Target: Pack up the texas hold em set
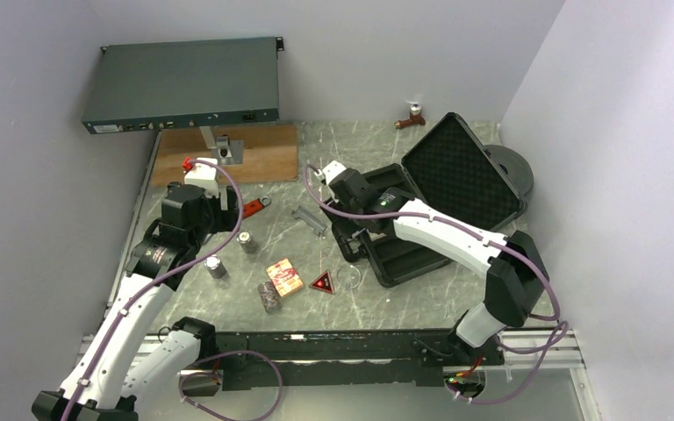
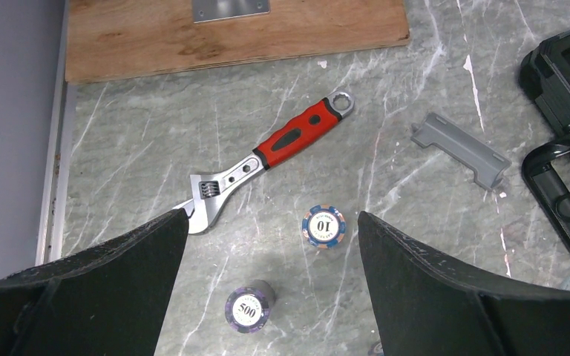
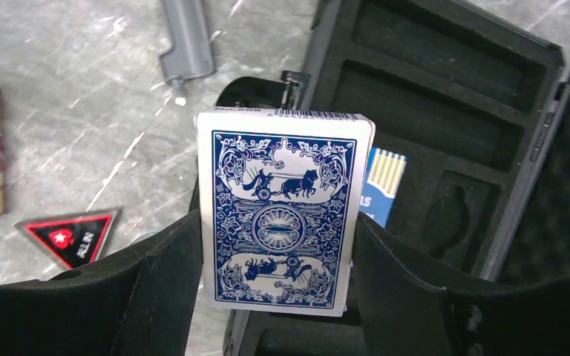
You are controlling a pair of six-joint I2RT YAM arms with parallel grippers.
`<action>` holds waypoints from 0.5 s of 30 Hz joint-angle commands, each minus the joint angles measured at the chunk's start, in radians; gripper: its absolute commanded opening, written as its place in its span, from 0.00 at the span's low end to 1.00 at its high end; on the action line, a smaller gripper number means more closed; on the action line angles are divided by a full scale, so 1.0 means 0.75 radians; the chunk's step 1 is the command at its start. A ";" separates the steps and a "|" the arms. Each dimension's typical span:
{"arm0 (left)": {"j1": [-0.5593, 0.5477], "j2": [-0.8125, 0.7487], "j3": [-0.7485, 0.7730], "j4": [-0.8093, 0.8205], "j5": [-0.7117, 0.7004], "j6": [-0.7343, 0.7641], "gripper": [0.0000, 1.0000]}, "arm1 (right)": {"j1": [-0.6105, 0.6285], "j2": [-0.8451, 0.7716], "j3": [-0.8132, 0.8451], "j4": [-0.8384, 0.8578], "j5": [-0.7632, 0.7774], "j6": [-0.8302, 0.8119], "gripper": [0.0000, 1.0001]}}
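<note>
The black foam-lined case (image 1: 456, 167) lies open at the right of the table, with its slots in the right wrist view (image 3: 445, 89). My right gripper (image 3: 276, 219) is shut on a blue card deck (image 3: 282, 185), held over the case's near-left edge. A blue box (image 3: 383, 185) lies in the case. My left gripper (image 2: 271, 215) is open and empty above a "10" chip stack (image 2: 324, 225) and a "500" chip stack (image 2: 250, 308). A third chip stack (image 1: 269, 296), a red card deck (image 1: 285, 277) and a triangular all-in marker (image 1: 322, 281) lie at mid-table.
A red-handled wrench (image 2: 282, 152) and a grey metal bracket (image 2: 462, 150) lie beyond the chips. A wooden board (image 2: 230, 30) sits at the back left under a grey equipment box (image 1: 184, 83). A grey roll (image 1: 513, 171) lies behind the case lid.
</note>
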 commanded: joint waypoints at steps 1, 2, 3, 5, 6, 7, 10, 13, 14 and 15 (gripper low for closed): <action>-0.003 -0.016 0.026 0.041 -0.008 0.005 0.91 | -0.043 -0.056 0.039 0.022 -0.134 -0.067 0.00; -0.003 -0.015 0.026 0.039 -0.005 0.005 0.91 | -0.067 -0.099 0.004 0.059 -0.197 -0.057 0.00; -0.003 -0.010 0.027 0.039 -0.001 0.005 0.91 | -0.087 -0.138 -0.033 0.107 -0.243 -0.053 0.00; -0.003 -0.002 0.028 0.038 0.008 0.005 0.91 | -0.119 -0.204 -0.099 0.177 -0.265 -0.077 0.00; -0.003 0.000 0.028 0.040 0.015 0.004 0.91 | -0.131 -0.224 -0.113 0.193 -0.257 -0.103 0.00; -0.003 0.003 0.029 0.041 0.023 0.003 0.91 | -0.148 -0.229 -0.116 0.198 -0.247 -0.127 0.00; -0.003 0.006 0.037 0.036 0.057 0.000 0.91 | -0.232 -0.201 -0.092 0.192 -0.275 -0.173 0.00; -0.003 -0.010 0.026 0.047 0.070 -0.005 0.91 | -0.331 -0.154 -0.064 0.186 -0.390 -0.208 0.00; -0.003 -0.015 0.017 0.056 0.068 -0.005 0.91 | -0.357 -0.139 -0.049 0.174 -0.421 -0.222 0.00; -0.003 -0.015 0.013 0.064 0.066 -0.005 0.91 | -0.381 -0.126 -0.034 0.161 -0.426 -0.229 0.00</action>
